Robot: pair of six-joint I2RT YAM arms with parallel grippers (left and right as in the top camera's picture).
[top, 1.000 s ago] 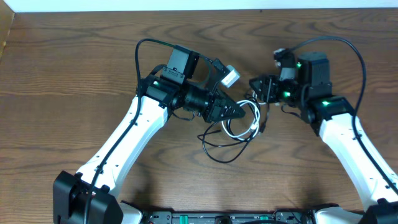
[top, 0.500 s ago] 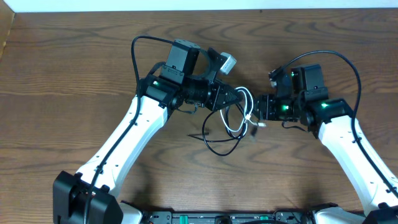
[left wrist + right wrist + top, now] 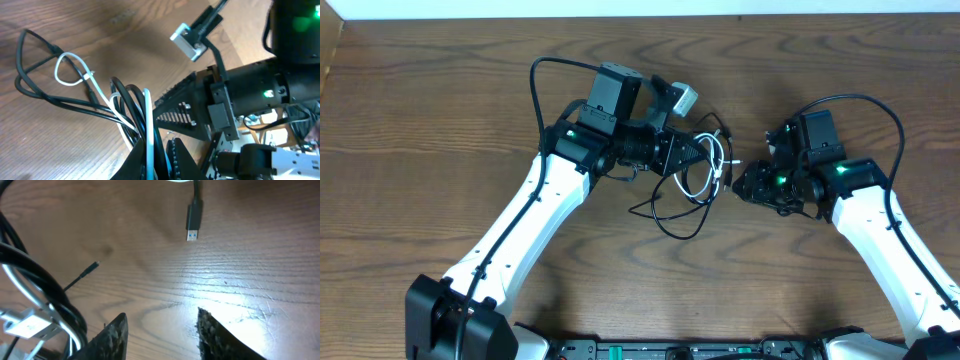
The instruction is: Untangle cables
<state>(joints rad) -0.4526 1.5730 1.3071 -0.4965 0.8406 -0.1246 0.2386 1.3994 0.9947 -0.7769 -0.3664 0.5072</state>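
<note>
Drawn slightly back from the cables, the right tool gapes empty; the left tool pinches them.

One black cable, one white cable (two in all), two arms, one table

White-shelled arms carry black wrists, green lights, looping black wires and ridged fingers

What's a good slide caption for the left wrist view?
Left gripper pinching the tangled black cable and white cable over the wooden table.
</note>
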